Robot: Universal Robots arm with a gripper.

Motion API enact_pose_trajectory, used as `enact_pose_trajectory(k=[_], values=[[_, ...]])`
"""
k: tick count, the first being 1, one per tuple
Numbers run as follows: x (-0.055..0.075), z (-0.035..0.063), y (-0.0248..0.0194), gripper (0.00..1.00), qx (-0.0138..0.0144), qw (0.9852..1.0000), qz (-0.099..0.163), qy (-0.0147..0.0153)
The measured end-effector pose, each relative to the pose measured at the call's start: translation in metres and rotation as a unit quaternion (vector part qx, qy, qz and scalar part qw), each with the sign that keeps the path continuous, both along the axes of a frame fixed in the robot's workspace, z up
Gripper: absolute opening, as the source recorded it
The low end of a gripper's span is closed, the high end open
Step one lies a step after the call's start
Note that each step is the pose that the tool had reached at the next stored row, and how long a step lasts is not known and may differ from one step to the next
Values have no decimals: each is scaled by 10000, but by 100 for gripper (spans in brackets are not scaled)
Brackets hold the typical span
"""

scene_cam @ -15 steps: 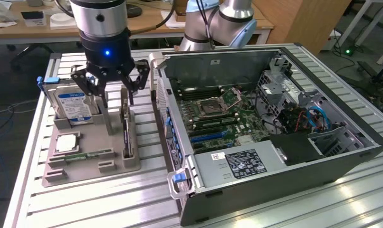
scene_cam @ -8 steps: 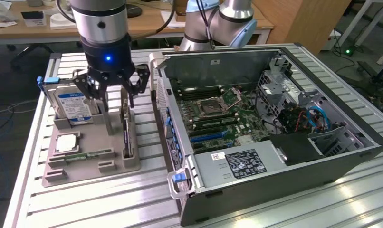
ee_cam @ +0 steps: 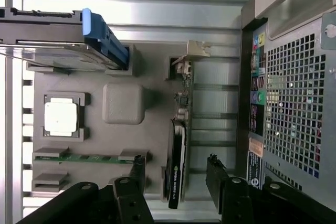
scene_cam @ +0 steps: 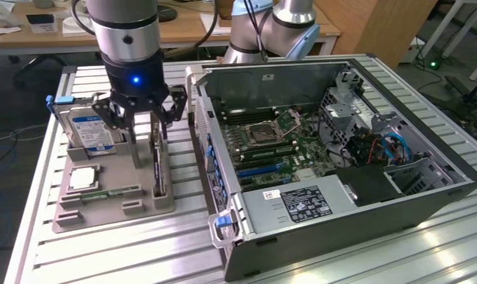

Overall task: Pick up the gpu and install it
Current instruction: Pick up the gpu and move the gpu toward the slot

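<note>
Hovering over the grey plastic fixture tray (scene_cam: pixel 112 219), the arm's black two-fingered gripper (scene_cam: pixel 142 121) stands with its jaws spread wide and nothing between them in a grip. In the wrist view the gripper (ee_cam: pixel 176 167) has one finger on each side of the gpu (ee_cam: pixel 177 150), a thin dark expansion card with a black face and a pale metal end bracket. There is a gap on both sides, so the fingers straddle the card without touching it.

The gpu (scene_cam: pixel 157 163) stands on edge in its slot along the side of the tray nearest the open grey computer case (scene_cam: pixel 428 195), so the pick-up is not yet made. How far the fingertips reach down past the card's top edge I cannot tell.

Also in the tray are the silver hard drive with a blue label (scene_cam: pixel 92 133), upright in its own holder, the square silver processor chip (scene_cam: pixel 84 177) and the narrow green memory stick (scene_cam: pixel 108 193).

Inside the case the green motherboard (scene_cam: pixel 278 142) lies exposed, with no card seated in it that I can make out. As I judge it, the work is at its opening step — aligned for the grasp, with lifting, carrying and installing all left to do.
</note>
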State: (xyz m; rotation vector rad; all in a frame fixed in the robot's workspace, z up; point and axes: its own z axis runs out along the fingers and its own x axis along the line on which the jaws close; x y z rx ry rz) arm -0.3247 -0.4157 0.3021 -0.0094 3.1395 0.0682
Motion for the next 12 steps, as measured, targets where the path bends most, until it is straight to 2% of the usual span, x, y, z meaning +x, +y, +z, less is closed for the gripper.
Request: enact_pose_trajectory(k=[12], values=[[2,-148,-9,59,1,10000,0,-1]])
